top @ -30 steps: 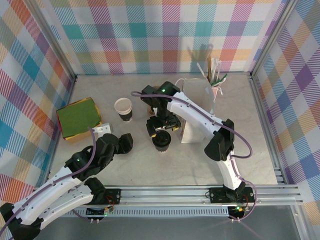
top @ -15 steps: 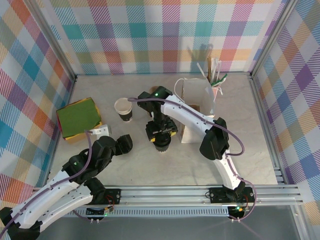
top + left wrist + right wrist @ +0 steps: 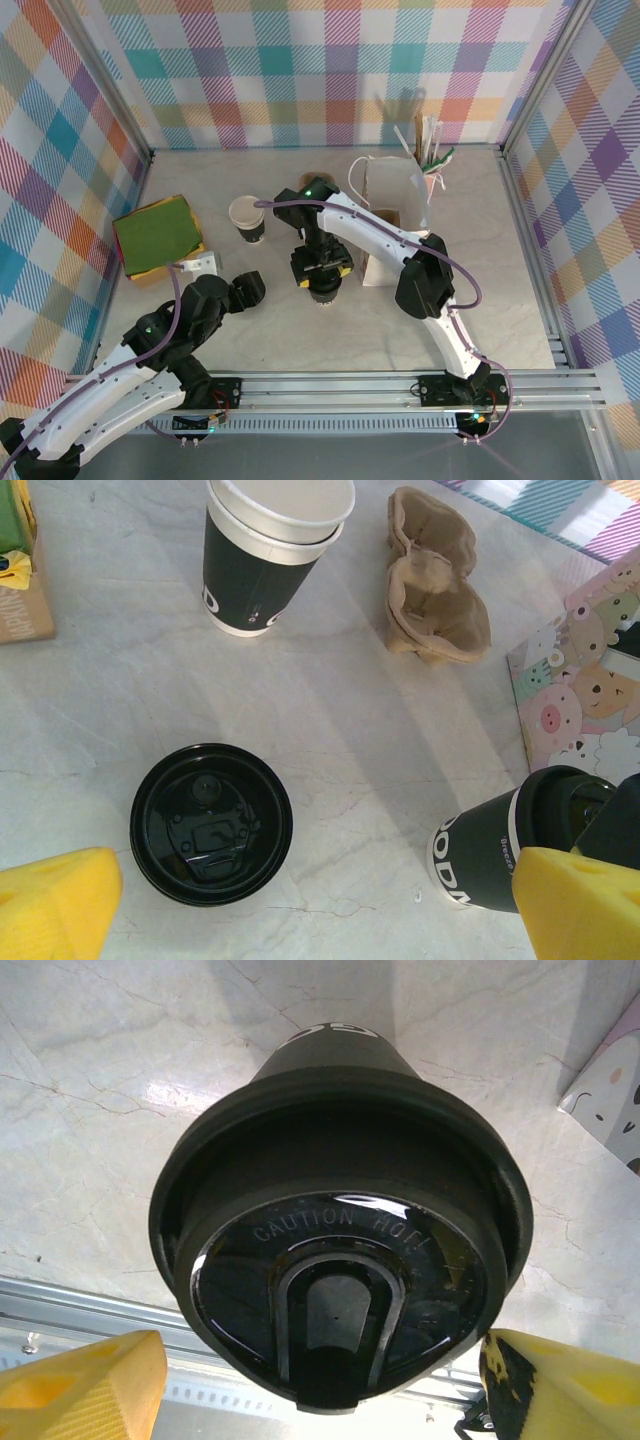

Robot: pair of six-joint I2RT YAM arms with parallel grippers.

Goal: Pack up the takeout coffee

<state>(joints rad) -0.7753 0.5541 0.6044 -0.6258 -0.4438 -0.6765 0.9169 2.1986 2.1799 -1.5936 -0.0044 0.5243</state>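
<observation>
Right gripper (image 3: 320, 1385) dropped astride takeout coffee (image 3: 335, 1210), lid lettering legible.

1. Beyond the right gripper (image 3: 322, 283), on the far side, stands a back wall (image 3: 300, 70) of checked cloth in pastel squares of pink, teal, orange, yellow and lilac.
2. The same checked cloth closes the side left of the left gripper (image 3: 245, 290) and the side right of the right gripper.
3. Bare metal posts (image 3: 112, 95) slant up at the two far corners, where the cloth walls meet.
4. Under both grippers lies a pale table top (image 3: 300, 335), marble-like with thin grey veins.
5. Behind the grippers, a slotted metal rail (image 3: 350, 385) runs along the near edge.
6. The light is soft and even. The right wrist view catches a bright glare on the table top, ahead and left of the fingers.
</observation>
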